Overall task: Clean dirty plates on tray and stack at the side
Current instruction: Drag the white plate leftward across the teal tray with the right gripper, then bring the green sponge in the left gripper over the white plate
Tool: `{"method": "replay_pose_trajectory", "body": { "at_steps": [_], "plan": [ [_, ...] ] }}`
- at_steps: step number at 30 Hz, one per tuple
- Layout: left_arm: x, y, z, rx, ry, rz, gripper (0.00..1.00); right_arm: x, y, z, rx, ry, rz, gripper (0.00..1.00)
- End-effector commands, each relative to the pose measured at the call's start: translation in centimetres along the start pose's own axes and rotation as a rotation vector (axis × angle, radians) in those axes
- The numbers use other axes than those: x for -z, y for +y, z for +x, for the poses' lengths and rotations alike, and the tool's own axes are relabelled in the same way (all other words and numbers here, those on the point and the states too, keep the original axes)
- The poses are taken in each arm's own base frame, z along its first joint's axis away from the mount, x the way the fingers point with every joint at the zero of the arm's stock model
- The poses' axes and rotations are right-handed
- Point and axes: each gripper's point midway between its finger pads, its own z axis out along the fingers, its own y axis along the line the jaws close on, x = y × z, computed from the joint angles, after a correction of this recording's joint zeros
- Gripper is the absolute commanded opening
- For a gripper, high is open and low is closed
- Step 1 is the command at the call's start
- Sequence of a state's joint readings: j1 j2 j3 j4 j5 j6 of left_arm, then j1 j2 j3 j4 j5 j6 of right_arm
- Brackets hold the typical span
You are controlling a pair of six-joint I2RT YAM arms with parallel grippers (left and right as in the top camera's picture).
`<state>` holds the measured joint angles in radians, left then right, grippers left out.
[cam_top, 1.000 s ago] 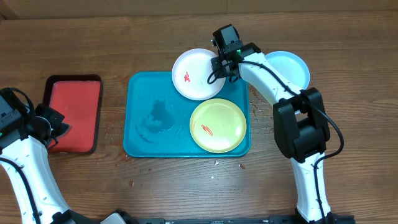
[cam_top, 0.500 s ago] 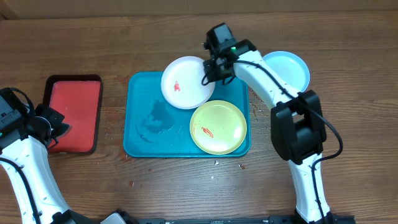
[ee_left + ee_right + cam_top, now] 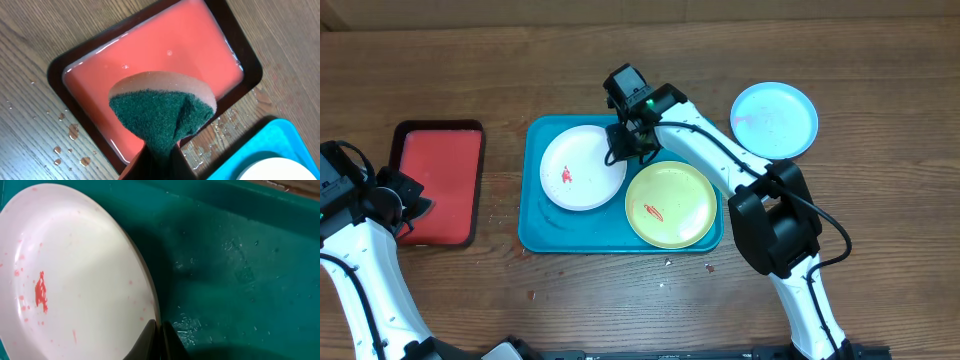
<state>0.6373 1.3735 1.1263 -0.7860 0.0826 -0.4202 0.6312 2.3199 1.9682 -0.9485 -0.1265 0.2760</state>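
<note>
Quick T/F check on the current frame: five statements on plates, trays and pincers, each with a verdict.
1. The white plate is over the teal tray. True.
2. The light blue plate is on the teal tray. False: it lies on the table, right of the tray.
3. The left pincer holds a sponge above the red tray. True.
4. The right pincer is open, clear of all plates. False: it is shut on the white plate's rim.
5. The yellow-green plate is clean. False: it has a red smear.
</note>
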Motion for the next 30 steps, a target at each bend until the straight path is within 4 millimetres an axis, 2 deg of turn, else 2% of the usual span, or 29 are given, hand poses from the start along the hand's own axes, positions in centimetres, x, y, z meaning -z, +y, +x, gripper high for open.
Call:
{"method": "replay_pose_trajectory", "body": {
  "at_steps": [1, 2, 4, 9, 10, 11, 12, 13, 15, 20, 25, 30],
  "plan": [
    [0.4, -1.1, -0.1, 0.005, 0.007, 0.060, 0.04, -0.9, 0.1, 1.3, -0.049, 0.032, -0.001, 0.04],
    [0.4, -1.2, 0.0, 0.003, 0.011, 0.070, 0.04, -1.8, -0.3, 2.4, -0.073, 0.059, 0.005, 0.04],
    [0.4, -1.5, 0.1, 0.003, 0.019, 0.088, 0.04, -2.4, -0.7, 3.2, -0.077, 0.079, 0.013, 0.04],
    [0.6, -3.8, 1.0, -0.031, 0.056, 0.190, 0.04, -3.1, -0.7, 4.0, -0.079, 0.094, -0.002, 0.04],
    [0.7, -4.5, 1.2, -0.055, 0.062, 0.213, 0.04, -3.1, -0.7, 3.9, -0.078, 0.091, -0.002, 0.07],
    [0.7, -4.9, 1.4, -0.078, 0.062, 0.223, 0.04, -3.1, -0.6, 3.8, -0.071, 0.087, -0.004, 0.17],
    [0.7, -5.3, 1.6, -0.095, 0.063, 0.229, 0.04, -3.2, -0.6, 3.6, -0.068, 0.080, -0.007, 0.22],
    [0.7, -5.8, 1.8, -0.119, 0.063, 0.236, 0.04, -3.2, -0.5, 3.5, -0.064, 0.073, -0.010, 0.26],
    [0.8, -6.6, 2.3, -0.150, 0.070, 0.249, 0.04, -3.2, -0.4, 3.1, -0.062, 0.059, -0.016, 0.27],
    [0.9, -8.7, 3.9, -0.213, 0.096, 0.282, 0.04, -3.4, -0.3, 2.6, -0.057, 0.034, -0.025, 0.26],
    [1.0, -11.3, 6.4, -0.297, 0.139, 0.321, 0.04, -4.1, -0.6, 3.2, -0.059, 0.039, -0.023, 0.05],
    [-0.1, -14.0, 9.8, -0.388, 0.215, 0.346, 0.04, -4.3, -0.4, 3.3, -0.059, 0.040, -0.028, 0.05]
  ]
}}
